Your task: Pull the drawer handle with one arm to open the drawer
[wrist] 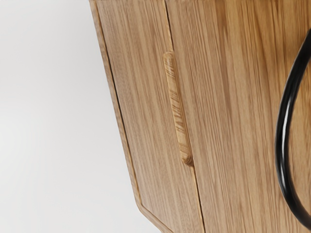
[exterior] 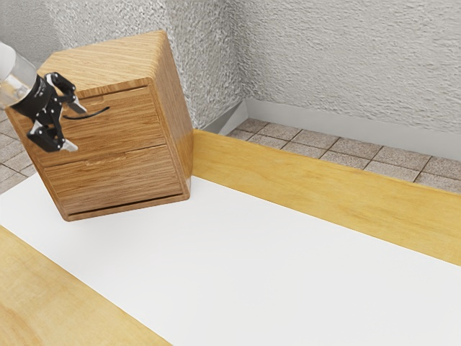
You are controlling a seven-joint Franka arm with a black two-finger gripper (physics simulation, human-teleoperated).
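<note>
Closest to my hand camera is the black curved handle (wrist: 282, 145), a thick dark arc against the wood grain just under the hand. In the exterior view that handle (exterior: 94, 113) sits on the upper drawer (exterior: 119, 126) of the oak-coloured wooden cabinet (exterior: 173, 101). The drawer's front lies level with the front of the lower drawer (exterior: 115, 176), so I read it as closed. My black two-finger gripper (exterior: 78, 129) is at the handle's end toward the exterior view's left. Its jaws are spread, one finger above the bar's line and one below, and I can't confirm that either touches it. Beside the handle, the wrist view shows a slim wooden pull strip (wrist: 177, 111) (the lower drawer's own grip, I take it). The cabinet stands on the white tabletop (exterior: 252, 267), which has a light wooden border (exterior: 324, 187).
</note>
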